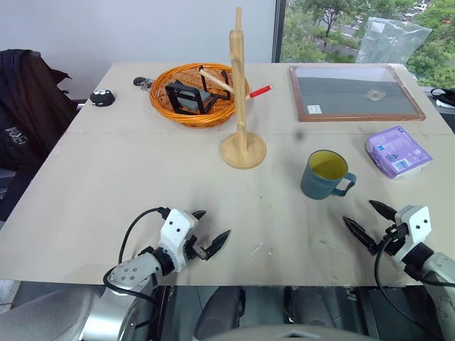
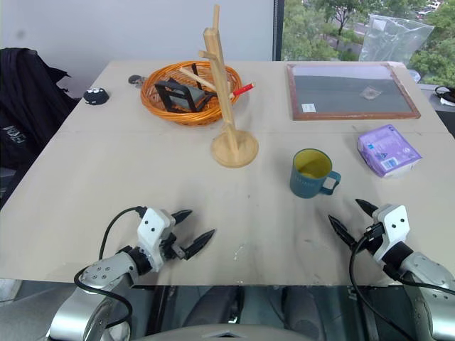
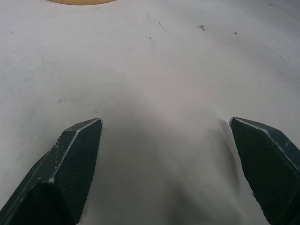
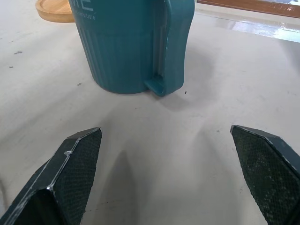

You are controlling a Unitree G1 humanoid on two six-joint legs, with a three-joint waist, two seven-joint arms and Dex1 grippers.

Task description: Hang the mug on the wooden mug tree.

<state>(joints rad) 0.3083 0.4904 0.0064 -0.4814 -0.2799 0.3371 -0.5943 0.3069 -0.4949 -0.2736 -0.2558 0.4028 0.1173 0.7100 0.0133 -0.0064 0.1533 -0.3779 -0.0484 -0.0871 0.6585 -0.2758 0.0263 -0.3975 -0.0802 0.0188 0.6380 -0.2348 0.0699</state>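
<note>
The teal-blue mug (image 1: 325, 175) with a yellow inside stands upright on the table, right of centre, its loop handle turned toward my right gripper. In the right wrist view the mug (image 4: 133, 44) rises just beyond the open fingers (image 4: 70, 164), handle facing them. My right gripper (image 1: 368, 221) hovers open near the table's front edge, a short way in front of the mug. The wooden mug tree (image 1: 240, 99) stands upright mid-table on its round base, pegs bare. My left gripper (image 1: 210, 229) rests open over bare tabletop at the front left, nothing between its fingers.
An orange wicker basket (image 1: 192, 94) holding dark objects sits just behind the mug tree. A wood-framed grey board (image 1: 352, 93) lies at the back right, a purple packet (image 1: 397, 152) right of the mug. A small black object (image 1: 102, 97) sits at the back left.
</note>
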